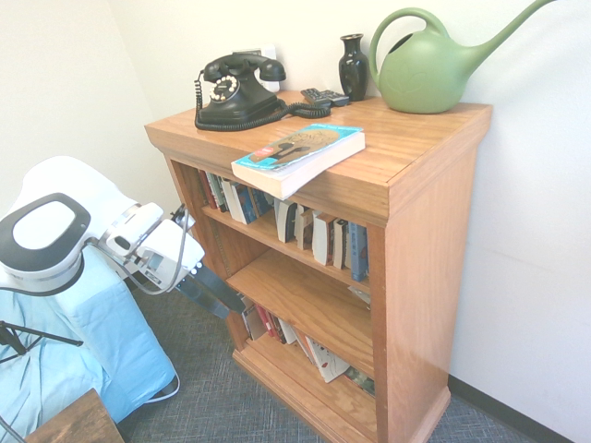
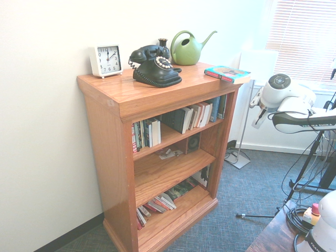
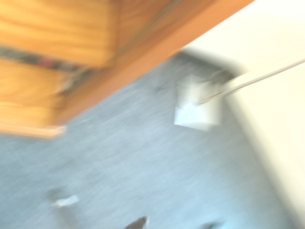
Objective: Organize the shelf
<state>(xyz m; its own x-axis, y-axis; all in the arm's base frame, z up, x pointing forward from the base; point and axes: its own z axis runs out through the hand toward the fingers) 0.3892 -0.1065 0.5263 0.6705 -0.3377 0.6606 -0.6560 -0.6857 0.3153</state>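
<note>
Shelf (image 1: pixel 406 194) of orange-brown wood stands against the wall, its upper and bottom tiers lined with books. On top sit a black telephone (image 1: pixel 235 90), green watering can (image 1: pixel 429 69) and a paperback book (image 1: pixel 300 157). Left of it, the tool (image 1: pixel 217 295) hangs open and empty.

Bright daylight from blinds (image 2: pixel 302 39), overexposed there; both exterior views sharp, whitish glare on walls; wrist view heavily motion-blurred
</note>
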